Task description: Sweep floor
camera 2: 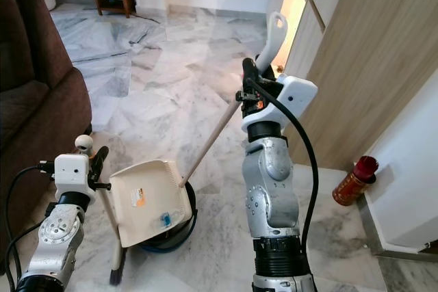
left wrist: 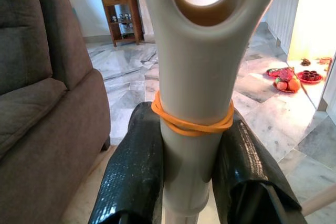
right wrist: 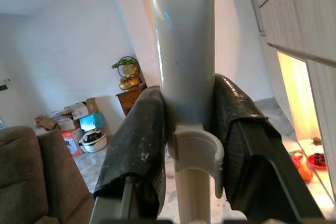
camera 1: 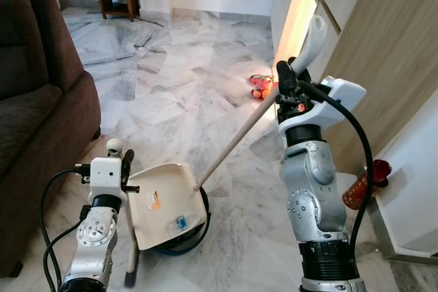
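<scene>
On the marble floor [camera 1: 205, 66] beside the sofa [camera 1: 34, 121], the left end effector [camera 1: 126, 165] grips the broom handle [left wrist: 191, 103], while the right end effector [camera 1: 286, 76] clamps the dustpan handle [camera 1: 236, 138]. The dustpan [camera 1: 164, 203] sits tilted, seemingly holding a small scrap. If it tips further, the scrap could slide back out.

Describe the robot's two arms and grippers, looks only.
Both arms are silver metal with round jointed segments and white housings at the wrists. The right arm has a black ribbed collar low down and a thick black cable looping along it. The left arm trails thinner black cables. The left gripper and right gripper each have two long, glossy black fingers.
</scene>
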You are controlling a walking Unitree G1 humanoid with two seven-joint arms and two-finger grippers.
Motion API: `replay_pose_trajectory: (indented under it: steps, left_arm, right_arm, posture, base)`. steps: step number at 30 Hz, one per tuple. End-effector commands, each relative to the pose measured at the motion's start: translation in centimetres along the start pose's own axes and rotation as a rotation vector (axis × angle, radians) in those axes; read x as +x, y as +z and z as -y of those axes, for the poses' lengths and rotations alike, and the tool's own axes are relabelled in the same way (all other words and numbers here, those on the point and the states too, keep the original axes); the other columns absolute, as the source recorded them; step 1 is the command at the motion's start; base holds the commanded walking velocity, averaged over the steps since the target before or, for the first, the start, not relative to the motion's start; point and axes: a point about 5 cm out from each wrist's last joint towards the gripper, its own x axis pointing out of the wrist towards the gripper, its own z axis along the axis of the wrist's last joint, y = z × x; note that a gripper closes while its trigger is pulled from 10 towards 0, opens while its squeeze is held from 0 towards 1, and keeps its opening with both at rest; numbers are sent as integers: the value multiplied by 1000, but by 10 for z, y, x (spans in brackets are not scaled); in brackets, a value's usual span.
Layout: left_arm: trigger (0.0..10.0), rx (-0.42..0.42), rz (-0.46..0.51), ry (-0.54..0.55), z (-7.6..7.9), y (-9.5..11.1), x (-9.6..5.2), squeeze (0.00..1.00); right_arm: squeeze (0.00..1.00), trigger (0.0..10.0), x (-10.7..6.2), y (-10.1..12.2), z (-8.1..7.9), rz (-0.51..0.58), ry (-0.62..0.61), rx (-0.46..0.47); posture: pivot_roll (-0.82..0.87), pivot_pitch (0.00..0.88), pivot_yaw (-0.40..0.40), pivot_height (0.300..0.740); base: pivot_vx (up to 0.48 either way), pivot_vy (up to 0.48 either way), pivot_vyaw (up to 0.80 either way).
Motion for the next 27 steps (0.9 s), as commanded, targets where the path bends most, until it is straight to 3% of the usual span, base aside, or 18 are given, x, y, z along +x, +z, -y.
replay_pose_trajectory:
  steps: [1,7,14,19,27]
  left_arm:
    - [10000,-7,64,-9,3,11,4,0]
    - [10000,-8,63,-11,4,11,4,0]
    - [10000,-10,59,-19,5,10,4,0]
    - [10000,-24,54,-26,6,10,4,0]
    - [10000,-25,51,-32,7,10,5,0]
  right_arm:
    - [0,10000,3,24,-15,135,49,7]
    - [0,10000,1,30,-24,185,64,-44]
    - [0,10000,0,24,-28,152,72,-23]
    - [0,10000,0,17,-25,108,50,6]
    - [0,10000,2,11,-12,65,-34,-1]
  posture:
    - [77,46,-48,740]
    - [76,44,-49,740]
    - [78,40,-50,740]
    - [77,36,-48,740]
    - [78,33,-46,740]
  base:
    - [0,0,0]
    - [0,0,0]
    - [0,0,0]
    - [0,0,0]
    - [0,394,0]
